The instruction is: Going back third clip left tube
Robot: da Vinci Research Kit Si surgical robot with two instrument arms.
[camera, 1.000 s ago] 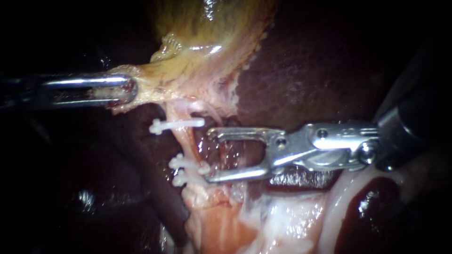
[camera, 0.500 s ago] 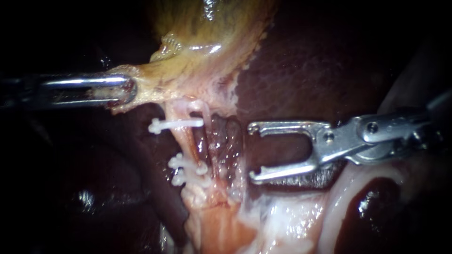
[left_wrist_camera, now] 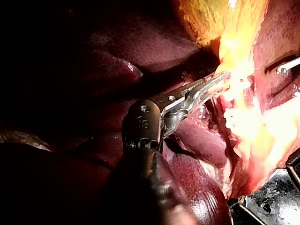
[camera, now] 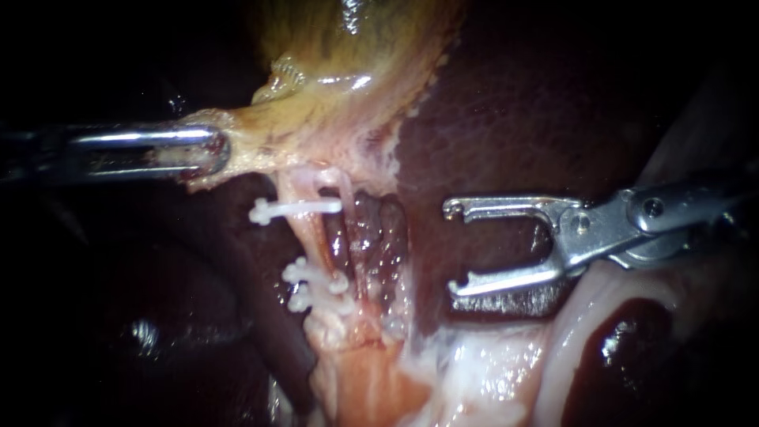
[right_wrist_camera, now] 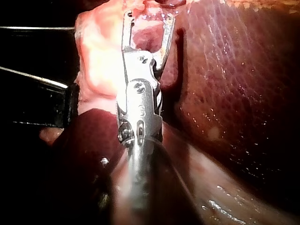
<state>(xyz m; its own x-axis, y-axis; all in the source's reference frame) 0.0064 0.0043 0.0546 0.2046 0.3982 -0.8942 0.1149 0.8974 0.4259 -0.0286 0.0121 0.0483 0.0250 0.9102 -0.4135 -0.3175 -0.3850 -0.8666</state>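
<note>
The pale pink left tube (camera: pixel 307 237) runs down from the neck of the glossy yellow-green gallbladder (camera: pixel 356 47) and carries three small white plastic clips: an upper clip (camera: pixel 296 209) lies across it just below the neck, and a lower pair of clips (camera: pixel 316 286) sits side by side further down the same tube. Just to the right of this tube is a wet, reddish hollow of bared tissue (camera: pixel 375 237). Right of the tube and well clear of it, over the dark maroon liver (camera: pixel 514 119), hangs the silver right instrument (camera: pixel 453 247). Its tool is spread wide, the two hooked jaws apart with nothing between them and their tips turned toward the tube. The right wrist view shows the same gap between the jaws of the right instrument (right_wrist_camera: pixel 149 16). Up and to the left of the tube, the shiny steel left instrument (camera: pixel 217 152) has its tool clamped on the gallbladder's pale yellowish lower edge. The left wrist view shows the left instrument (left_wrist_camera: pixel 218 80) with its jaws pressed together on that brightly lit tissue.
</note>
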